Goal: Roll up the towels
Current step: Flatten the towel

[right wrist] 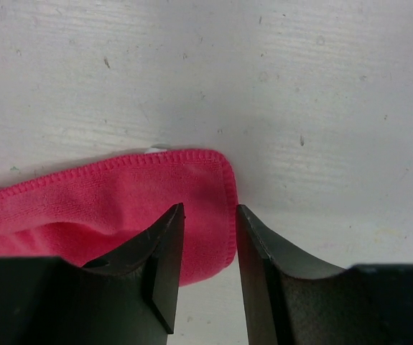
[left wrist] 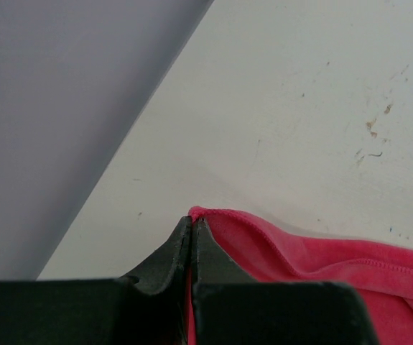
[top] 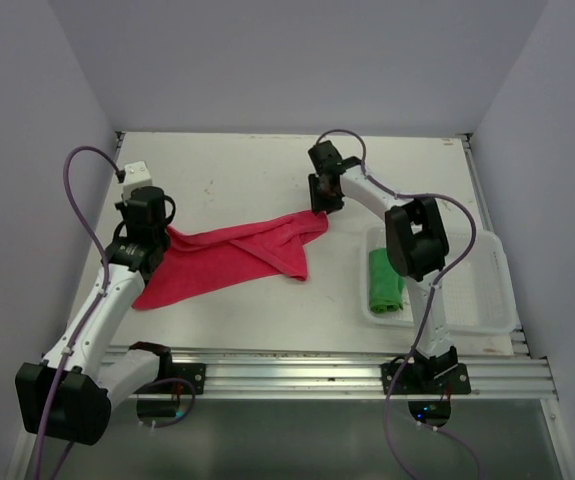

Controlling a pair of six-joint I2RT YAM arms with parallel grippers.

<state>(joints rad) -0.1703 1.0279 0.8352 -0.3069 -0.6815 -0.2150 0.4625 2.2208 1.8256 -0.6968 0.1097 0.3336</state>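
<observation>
The pink-red towel (top: 235,255) lies stretched across the table between my two grippers, partly folded over itself. My left gripper (top: 157,228) is shut on the towel's left corner (left wrist: 200,213), with cloth pinched between the fingers. My right gripper (top: 323,203) is open just above the towel's right corner (right wrist: 192,188); the corner's edge lies between the spread fingers, not pinched. The green towel (top: 384,281) lies rolled up in the left end of the clear basket (top: 487,290), partly hidden behind the right arm.
A small white box (top: 135,172) sits on top of my left gripper, close to the left wall. The basket stands at the right edge near the front rail (top: 317,365). Grey walls close in on the left, back and right.
</observation>
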